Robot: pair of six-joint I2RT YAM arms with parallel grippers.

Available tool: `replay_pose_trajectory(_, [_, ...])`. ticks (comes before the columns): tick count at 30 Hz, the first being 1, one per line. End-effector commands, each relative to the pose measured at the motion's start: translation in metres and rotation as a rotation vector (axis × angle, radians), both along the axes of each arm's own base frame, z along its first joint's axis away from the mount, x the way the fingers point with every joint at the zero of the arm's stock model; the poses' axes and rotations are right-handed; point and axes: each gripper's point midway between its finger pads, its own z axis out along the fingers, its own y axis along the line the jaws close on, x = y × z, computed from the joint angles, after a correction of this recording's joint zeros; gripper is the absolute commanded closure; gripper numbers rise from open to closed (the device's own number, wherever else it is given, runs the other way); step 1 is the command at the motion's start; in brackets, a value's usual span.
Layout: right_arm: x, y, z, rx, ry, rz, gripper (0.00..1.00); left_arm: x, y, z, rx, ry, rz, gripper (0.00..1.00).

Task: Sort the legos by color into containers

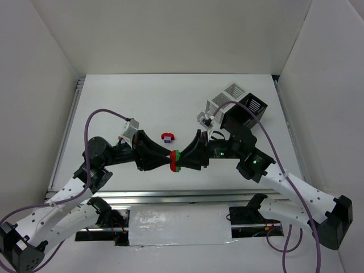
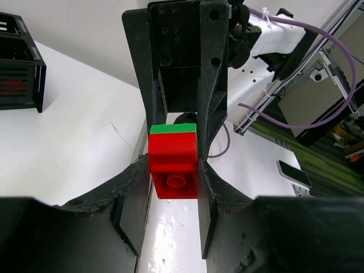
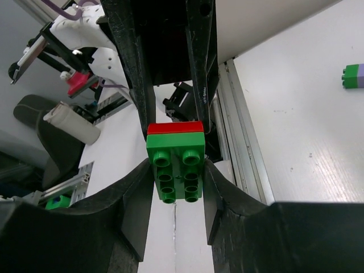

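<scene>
A stacked lego, red half [image 1: 172, 161] and green half [image 1: 177, 161], hangs above the table's near edge between both grippers. My left gripper [image 1: 168, 161] is shut on the red half [image 2: 173, 168]; the green half [image 2: 173, 129] shows behind it. My right gripper [image 1: 182, 160] is shut on the green half [image 3: 176, 165], with the red half [image 3: 175, 127] behind. The two grippers face each other tip to tip. A red and purple lego [image 1: 167, 136] lies on the table just behind them. A green and purple lego [image 3: 353, 75] lies on the table in the right wrist view.
A white slatted container [image 1: 226, 98] and a black one [image 1: 250, 109] stand at the back right, behind my right arm. The black container [image 2: 20, 62] also shows in the left wrist view. A metal rail [image 1: 182, 196] runs along the near edge. White walls enclose the table.
</scene>
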Motion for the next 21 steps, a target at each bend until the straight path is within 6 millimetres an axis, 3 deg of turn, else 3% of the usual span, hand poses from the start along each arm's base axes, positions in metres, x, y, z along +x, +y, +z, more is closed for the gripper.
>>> replay_pose_trajectory(1, [-0.004,-0.005,0.013,0.055,-0.09,-0.002,0.83,-0.001,0.004,0.01,-0.02,-0.073,0.026,1.0])
replay_pose_trajectory(3, [-0.002,-0.007,0.01,0.046,-0.093,-0.018,1.0,-0.001,0.005,0.013,-0.026,-0.089,0.034,1.0])
replay_pose_trajectory(17, [0.014,-0.018,-0.002,0.024,-0.083,-0.084,1.0,0.012,0.013,0.015,0.001,-0.099,0.143,1.0])
replay_pose_trajectory(18, [0.021,-0.021,-0.003,0.015,-0.077,-0.117,1.0,0.014,0.014,0.015,0.004,-0.096,0.157,1.0])
replay_pose_trajectory(20, [0.054,-0.034,-0.009,-0.033,-0.032,-0.307,1.0,0.025,0.018,0.013,0.031,-0.067,0.226,1.0])
replay_pose_trajectory(21, [0.088,-0.048,-0.014,-0.068,-0.005,-0.504,1.0,0.029,0.021,0.012,0.048,-0.051,0.263,1.0])
